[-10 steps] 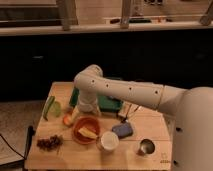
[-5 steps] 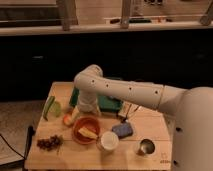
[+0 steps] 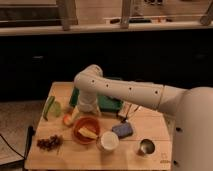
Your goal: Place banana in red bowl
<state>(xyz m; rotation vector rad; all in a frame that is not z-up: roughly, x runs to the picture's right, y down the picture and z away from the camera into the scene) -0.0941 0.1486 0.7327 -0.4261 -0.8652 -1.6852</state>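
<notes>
The gripper point(image 3: 75, 116) hung at the upper left rim of the red bowl point(image 3: 85, 137), just beside the round orange-pink fruit point(image 3: 67, 120). The white cup point(image 3: 108, 141) blocked the bowl's lower right side. Bare table point(image 3: 70, 155) lay open below the bowl, right of the grapes point(image 3: 49, 142).

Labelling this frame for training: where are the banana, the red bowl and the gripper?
banana point(image 3: 88, 132), camera view, middle of the fruit.
red bowl point(image 3: 76, 129), camera view, left inner wall.
gripper point(image 3: 77, 114), camera view, dim tip beside the round fruit.

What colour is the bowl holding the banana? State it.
Orange-red bowl, banana inside; the hand sits just above. Camera view.
</notes>
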